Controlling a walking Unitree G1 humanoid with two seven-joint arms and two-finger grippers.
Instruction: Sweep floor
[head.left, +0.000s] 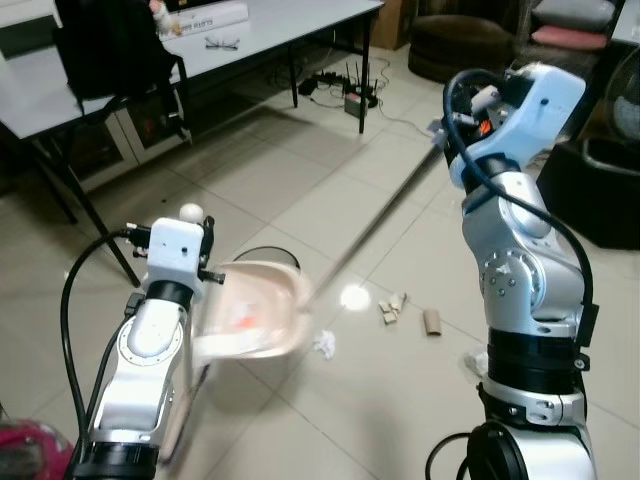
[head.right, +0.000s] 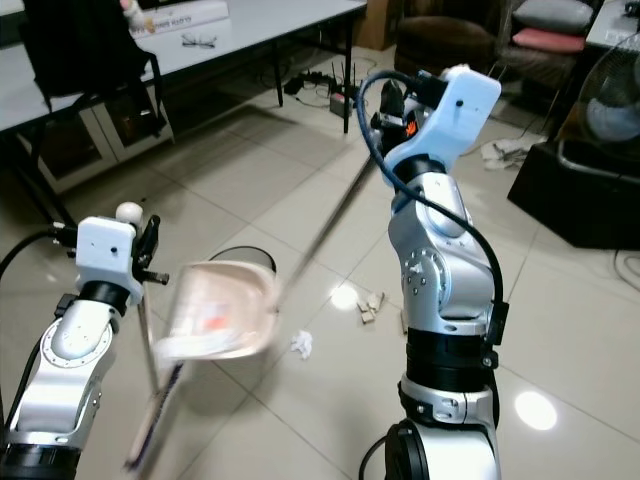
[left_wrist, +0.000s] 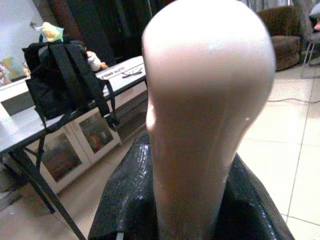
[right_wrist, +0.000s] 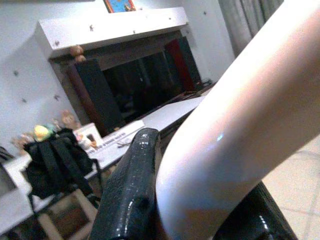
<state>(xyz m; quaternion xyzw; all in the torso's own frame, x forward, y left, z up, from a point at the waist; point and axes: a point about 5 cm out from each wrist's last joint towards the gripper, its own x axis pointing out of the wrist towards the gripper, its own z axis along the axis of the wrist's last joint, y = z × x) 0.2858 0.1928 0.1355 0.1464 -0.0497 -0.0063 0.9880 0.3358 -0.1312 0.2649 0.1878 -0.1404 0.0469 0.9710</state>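
Two tools held | right gripper (right_wrist: 200, 200) clamped on long pale dustpan handle (head.left: 375, 222), slanting down-left toward debris | left gripper (left_wrist: 190, 220) closed around broom's (head.left: 255, 310) handle | crumpled white paper scrap (head.left: 323, 345) just right of dustpan, cardboard bits (head.left: 400, 310) farther right on tiled floor (head.left: 300, 190).

The floor (head.left: 300, 190) is showing smooth, glossy tiles that are reflecting light. The dustpan (head.left: 255, 310) and the broom handle (right_wrist: 235, 115) are looking like smooth, shiny pale plastic. The backpack (left_wrist: 60, 80) is looking like matt black cloth.
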